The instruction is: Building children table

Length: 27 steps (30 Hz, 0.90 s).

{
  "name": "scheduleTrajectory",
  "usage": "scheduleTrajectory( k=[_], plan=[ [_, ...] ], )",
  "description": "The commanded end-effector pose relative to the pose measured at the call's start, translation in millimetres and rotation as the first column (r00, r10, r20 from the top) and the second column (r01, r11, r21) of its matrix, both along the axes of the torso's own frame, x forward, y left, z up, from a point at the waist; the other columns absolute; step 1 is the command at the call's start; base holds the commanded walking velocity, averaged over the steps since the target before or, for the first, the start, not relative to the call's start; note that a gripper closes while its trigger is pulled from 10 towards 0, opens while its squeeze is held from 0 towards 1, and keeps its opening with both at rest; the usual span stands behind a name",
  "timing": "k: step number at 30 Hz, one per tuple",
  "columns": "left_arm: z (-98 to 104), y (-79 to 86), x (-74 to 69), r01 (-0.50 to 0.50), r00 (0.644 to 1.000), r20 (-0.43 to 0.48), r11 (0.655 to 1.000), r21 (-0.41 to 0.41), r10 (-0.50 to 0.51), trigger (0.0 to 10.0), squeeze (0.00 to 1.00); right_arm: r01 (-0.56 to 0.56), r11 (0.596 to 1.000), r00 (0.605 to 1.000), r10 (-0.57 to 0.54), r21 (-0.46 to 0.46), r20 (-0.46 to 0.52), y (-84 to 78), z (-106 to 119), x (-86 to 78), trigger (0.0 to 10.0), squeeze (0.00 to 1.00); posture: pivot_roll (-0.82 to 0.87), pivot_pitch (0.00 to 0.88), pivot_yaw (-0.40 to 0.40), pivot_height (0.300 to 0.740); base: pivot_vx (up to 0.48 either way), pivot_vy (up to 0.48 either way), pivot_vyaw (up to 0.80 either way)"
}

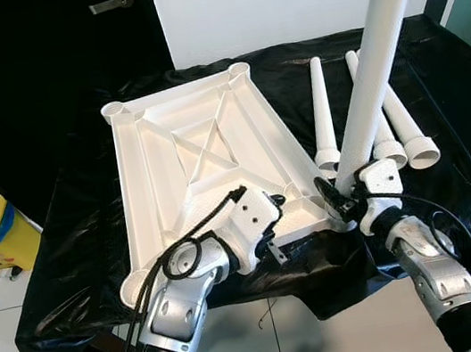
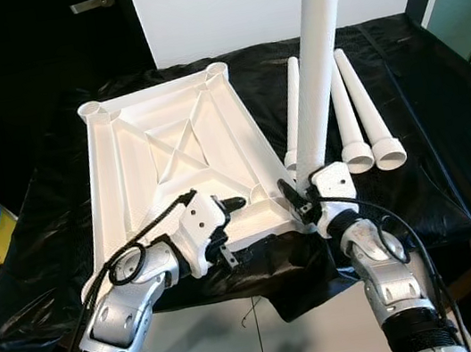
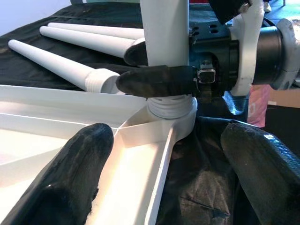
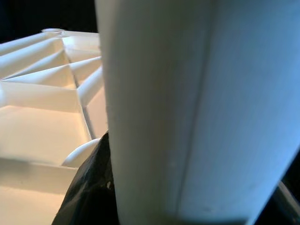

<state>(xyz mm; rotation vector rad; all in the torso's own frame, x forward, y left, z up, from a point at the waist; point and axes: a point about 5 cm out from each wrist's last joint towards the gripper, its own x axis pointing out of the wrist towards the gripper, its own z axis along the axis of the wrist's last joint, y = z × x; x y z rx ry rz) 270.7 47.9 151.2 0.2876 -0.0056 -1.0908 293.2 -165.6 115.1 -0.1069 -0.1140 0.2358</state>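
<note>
A white plastic tabletop [image 1: 205,158] lies upside down, ribs up, on a worktop [image 1: 441,105] draped in black sheeting, with three loose white legs [image 1: 370,117] lying side by side just beside its right edge. The right gripper [image 1: 340,196] has its fingers [image 3: 159,80] clamped around a fourth leg [image 1: 376,44], which stands upright in the tabletop's near right corner socket [image 3: 176,112]. The left gripper [image 1: 272,206] rests at the tabletop's near edge, its fingers [image 3: 70,173] spread wide and holding nothing.
</note>
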Motion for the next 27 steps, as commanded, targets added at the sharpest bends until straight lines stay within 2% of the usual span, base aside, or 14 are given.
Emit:
scheduleTrajectory(
  k=[1,8,9,10,13,16,22,23,26,27],
  plan=[
    [-2,3.5,4.6,-0.067,0.998,0.003,0.998,-0.004,0.067,10.0,0.00,0.097,0.995,0.990,-0.100,-0.029,-0.103,-2.6,-22,-7.2,10.0,0.00,-0.04,0.037,0.036,0.740,0.000,0.000,0.00],
    [-3,1.9,4.4,-0.068,0.998,0.003,0.998,-0.006,0.068,10.0,0.00,0.235,0.972,0.964,-0.235,-0.019,-0.122,3.6,-30,-12.5,10.0,0.00,-0.04,0.033,0.030,0.740,0.000,0.000,0.00],
    [-4,0.7,4.4,-0.068,0.998,0.004,0.998,-0.009,0.068,10.0,0.00,0.363,0.932,0.919,-0.357,0.009,-0.168,9.7,-37,-16.9,10.0,0.00,-0.05,0.030,0.026,0.740,0.000,0.000,0.00],
    [-4,0.5,4.5,-0.069,0.998,0.005,0.998,-0.009,0.069,10.0,0.00,0.387,0.922,0.907,-0.378,0.017,-0.187,14.4,-39,-18.1,10.0,0.00,-0.05,0.029,0.026,0.740,0.000,0.000,0.00],
    [-4,0.4,5.0,-0.070,0.998,0.004,0.997,-0.010,0.070,10.0,0.00,0.353,0.935,0.921,-0.341,0.034,-0.188,24.6,-38,-17.9,10.0,0.00,-0.05,0.028,0.026,0.740,0.000,0.000,0.00],
    [-4,-0.7,5.9,-0.067,0.998,0.007,0.998,-0.009,0.067,10.0,0.00,0.325,0.945,0.936,-0.318,0.025,-0.148,24.8,-31,-16.7,10.0,0.00,-0.06,0.023,0.027,0.740,0.000,0.000,0.00],
    [-4,-1.6,6.5,-0.063,0.998,0.011,0.998,-0.005,0.063,10.0,0.00,0.319,0.948,0.939,-0.315,0.007,-0.142,25.8,-31,-17.6,10.0,0.00,-0.06,0.019,0.028,0.740,0.000,0.000,0.00],
    [-4,-1.7,6.5,-0.063,0.998,0.011,0.998,-0.004,0.063,10.0,0.00,0.317,0.949,0.940,-0.313,0.006,-0.139,26.2,-30,-17.9,10.0,0.68,-0.06,0.019,0.028,0.740,0.000,0.000,0.00],
    [-5,-1.9,6.5,-0.063,0.998,0.012,0.998,-0.002,0.063,10.0,0.00,0.314,0.949,0.941,-0.310,0.008,-0.132,27.0,-29,-18.4,10.0,0.68,-0.06,0.018,0.028,0.740,0.000,0.000,0.00],
    [-9,0.6,9.1,-0.088,0.996,0.011,0.996,0.031,0.088,10.0,0.00,0.302,0.953,0.946,-0.301,-0.008,-0.120,25.9,-28,-20.1,10.0,1.00,-0.06,0.019,0.030,0.740,0.000,0.000,0.00]
  ],
)
